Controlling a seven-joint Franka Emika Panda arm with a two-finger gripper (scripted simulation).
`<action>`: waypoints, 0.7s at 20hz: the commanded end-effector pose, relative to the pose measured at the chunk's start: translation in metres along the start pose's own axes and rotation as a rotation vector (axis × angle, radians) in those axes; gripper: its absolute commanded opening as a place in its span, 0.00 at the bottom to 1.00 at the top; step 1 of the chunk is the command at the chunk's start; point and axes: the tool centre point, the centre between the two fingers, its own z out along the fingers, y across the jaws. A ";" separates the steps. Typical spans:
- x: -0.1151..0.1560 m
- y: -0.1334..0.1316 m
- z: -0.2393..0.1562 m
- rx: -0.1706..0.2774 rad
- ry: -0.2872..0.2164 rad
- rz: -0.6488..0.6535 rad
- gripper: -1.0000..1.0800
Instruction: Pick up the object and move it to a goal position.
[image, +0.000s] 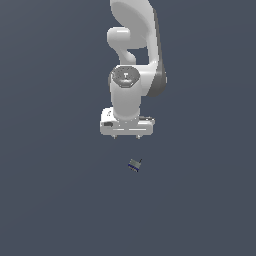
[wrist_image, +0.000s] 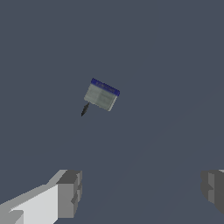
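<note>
The object (image: 134, 165) is a tiny boxy item with a navy-blue rim and a grey face. It lies tilted on the dark grey floor, below and slightly to the exterior view's right of my white gripper (image: 126, 135). In the wrist view the object (wrist_image: 101, 94) shows a small dark stub sticking out of one side. It lies well apart from my gripper (wrist_image: 142, 190). The two grey fingertips (wrist_image: 70, 192) stand wide apart with nothing between them. The gripper is open and empty, hovering above the floor.
The white arm (image: 132, 50) rises behind the gripper in the exterior view. The plain dark grey floor (image: 60, 200) fills everything else in view. No goal marker shows.
</note>
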 end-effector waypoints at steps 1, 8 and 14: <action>0.000 0.000 0.000 0.000 0.000 0.000 0.96; -0.003 -0.020 0.005 0.024 -0.003 -0.006 0.96; -0.004 -0.026 0.006 0.032 -0.005 -0.012 0.96</action>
